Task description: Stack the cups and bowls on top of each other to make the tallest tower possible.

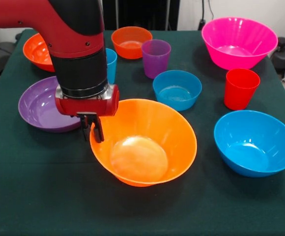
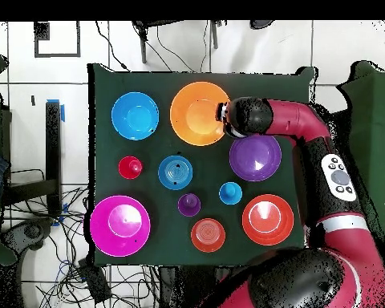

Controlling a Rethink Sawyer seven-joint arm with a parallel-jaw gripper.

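Although nothing is stacked yet and every bowl and cup sits alone on the tabletop (image 1: 44,206), the end effector (image 1: 94,129) hangs right at the rim of the large orange bowl (image 1: 143,142), and that closeness is what the next move depends on. In the front view its two dark fingers point straight down, close together, at the bowl's wall on the side facing the purple bowl (image 1: 42,104). They straddle the rim, one inside and one outside. Nothing is visibly lifted, but I judge it to be gripping the orange bowl's rim, with only a narrow gap between the fingers.

The orange bowl spreads away from the end effector on one side; the shallow purple bowl lies just on the opposite side, partly under the wrist. The bowl is round, so it has no long axis to line up with; only the rim's tangent at the contact point matters.

Everything else is farther off: the small blue bowl (image 1: 177,89) and purple cup (image 1: 156,58) beyond the orange bowl's far rim, the red cup (image 1: 241,88) and large blue bowl (image 1: 255,142) well past its opposite edge, and the pink bowl (image 1: 239,42) farthest. The light blue cup (image 1: 111,63) peeks out behind the arm.
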